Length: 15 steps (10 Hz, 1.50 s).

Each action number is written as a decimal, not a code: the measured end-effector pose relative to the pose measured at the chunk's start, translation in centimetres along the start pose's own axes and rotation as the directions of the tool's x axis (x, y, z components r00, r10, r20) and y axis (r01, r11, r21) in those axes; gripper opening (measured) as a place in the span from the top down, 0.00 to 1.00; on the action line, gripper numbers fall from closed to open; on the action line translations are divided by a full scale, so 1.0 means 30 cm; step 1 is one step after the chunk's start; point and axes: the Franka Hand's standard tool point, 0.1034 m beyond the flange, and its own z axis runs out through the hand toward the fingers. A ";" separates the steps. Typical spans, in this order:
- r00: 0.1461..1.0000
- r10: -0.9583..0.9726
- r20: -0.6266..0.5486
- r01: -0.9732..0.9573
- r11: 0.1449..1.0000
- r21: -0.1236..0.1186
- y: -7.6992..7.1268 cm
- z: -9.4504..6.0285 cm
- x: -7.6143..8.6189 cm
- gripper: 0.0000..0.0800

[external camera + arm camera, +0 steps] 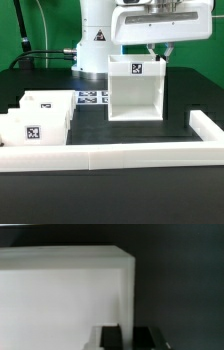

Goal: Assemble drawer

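The white cube-like drawer housing [135,92] stands on the black table in the middle of the exterior view, with its open side towards the camera and a tag on the front of its top edge. My gripper [160,54] comes down from above onto the top of the housing's wall on the exterior view's right. In the wrist view the two dark fingers [110,337] stand on either side of that thin wall, and the gripper [129,333] is shut on it; the housing [60,291] fills most of that view. Two small white trays [42,108] [28,132] lie at the exterior view's left.
The marker board [92,98] lies flat between the trays and the housing. The long low white L-shaped border wall [110,156] runs along the front and turns back at the exterior view's right [210,130]. The robot base [95,40] stands behind the housing.
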 end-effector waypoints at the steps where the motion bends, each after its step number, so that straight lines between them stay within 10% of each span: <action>1: 1.000 -0.005 0.000 0.005 1.000 0.001 0.002 0.000 0.002 0.95; 9: 0.993 -0.048 -0.109 0.052 0.998 0.036 0.055 -0.022 0.455 0.95; 15: 0.988 0.098 -0.121 -0.092 0.994 0.057 0.047 -0.033 0.481 0.95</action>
